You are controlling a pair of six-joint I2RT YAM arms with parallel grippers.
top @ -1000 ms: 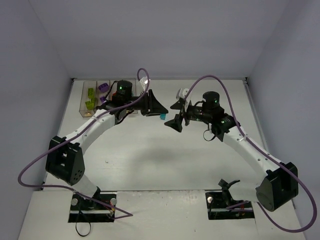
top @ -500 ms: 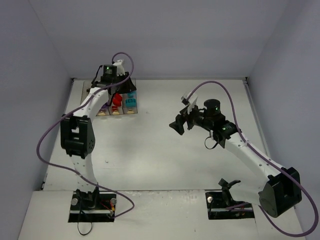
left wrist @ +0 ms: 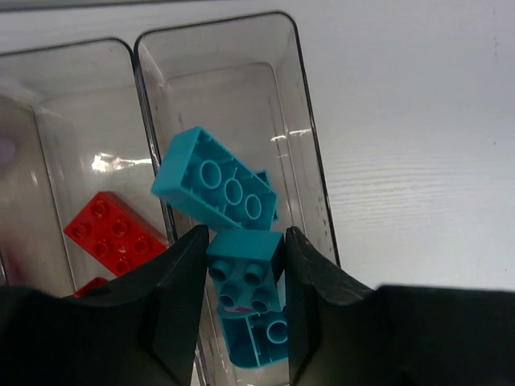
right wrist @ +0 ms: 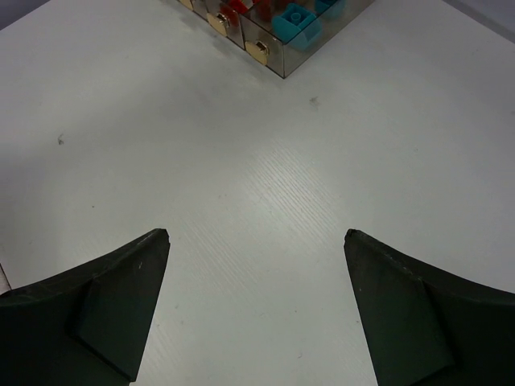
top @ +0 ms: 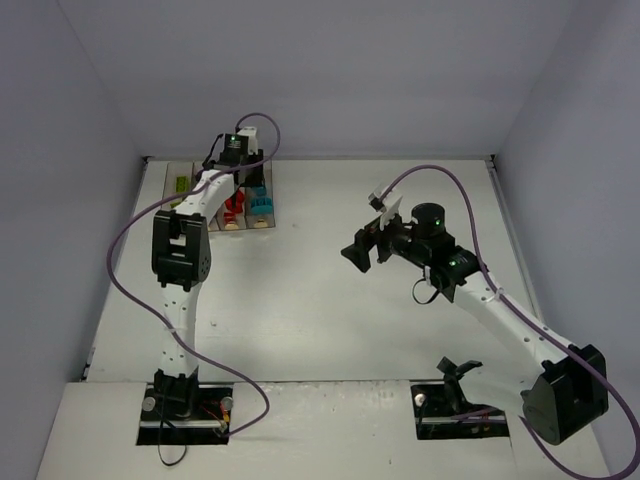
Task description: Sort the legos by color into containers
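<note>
The left claw (left wrist: 246,241) hangs over the end compartment of the containers (left wrist: 299,72), the one with bare worktop (left wrist: 418,161) alongside it, and its fingers (left wrist: 181,281) are closed narrowly on a teal brick (left wrist: 245,273), one pad pressed to each side of it. That brick sits above the near part of the compartment, studded top facing the left wrist camera. Just beyond it a second teal brick (left wrist: 213,181) lies tilted inside the same compartment, and more teal shows beneath the held one. A red brick (left wrist: 113,233) lies in the neighbouring compartment. From above, the left arm reaches to the far left corner of the worktop, where the row of containers stands; lime green pieces (top: 181,184) show in the compartment at the opposite end from the teal. The right claw (right wrist: 256,235) hovers well apart from the row over bare worktop, spread wide with nothing between its fingers.
</note>
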